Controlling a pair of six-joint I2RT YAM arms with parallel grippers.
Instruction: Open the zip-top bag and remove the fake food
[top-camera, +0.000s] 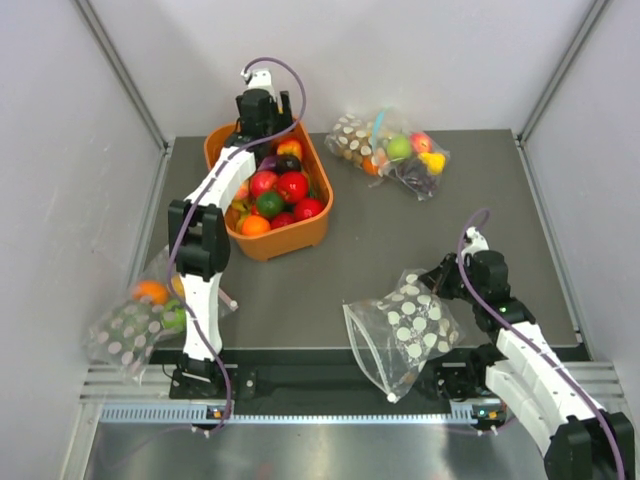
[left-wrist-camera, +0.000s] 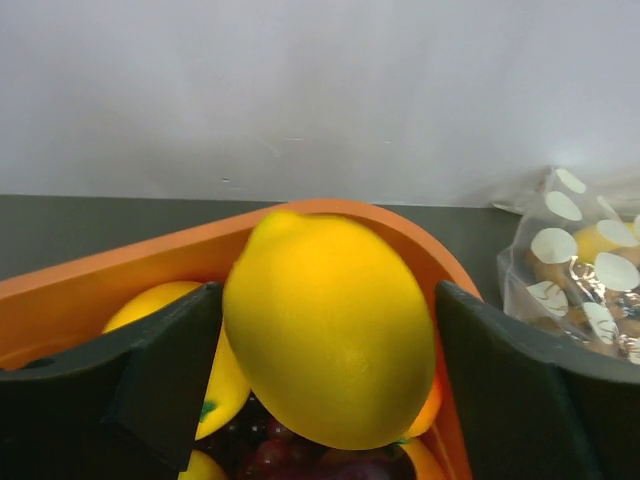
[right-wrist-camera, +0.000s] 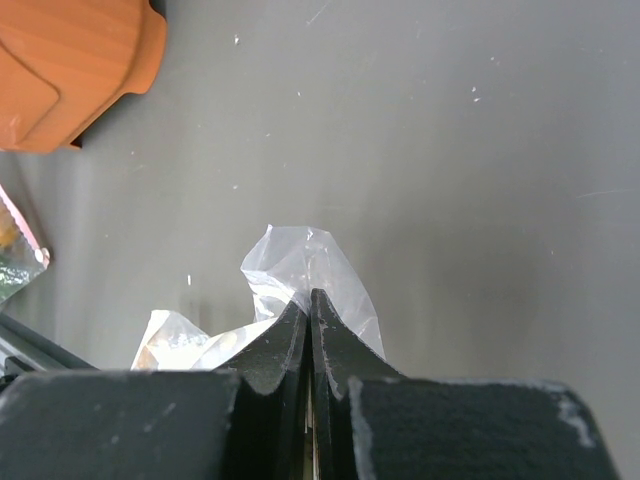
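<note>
The zip-top bag (top-camera: 405, 325) lies limp near the table's front edge with its mouth gaping toward the left; no fruit shows through it. My right gripper (top-camera: 432, 283) is shut on its upper corner, and in the right wrist view the plastic (right-wrist-camera: 310, 255) bunches out past the closed right gripper (right-wrist-camera: 310, 300). My left gripper (top-camera: 258, 118) hangs over the far end of the orange bin (top-camera: 290, 240). In the left wrist view a yellow fake lemon (left-wrist-camera: 330, 330) fills the gap of my left gripper (left-wrist-camera: 328, 340), whose wide-set jaws sit against its sides, above the other fruit.
The orange bin (left-wrist-camera: 120, 270) holds several fake fruits (top-camera: 280, 195). A dotted bag with fruit (top-camera: 390, 150) lies at the back right, the same dotted bag (left-wrist-camera: 580, 270) showing beside the bin. Another dotted bag (top-camera: 140, 315) hangs off the table's left front. Grey walls close in three sides.
</note>
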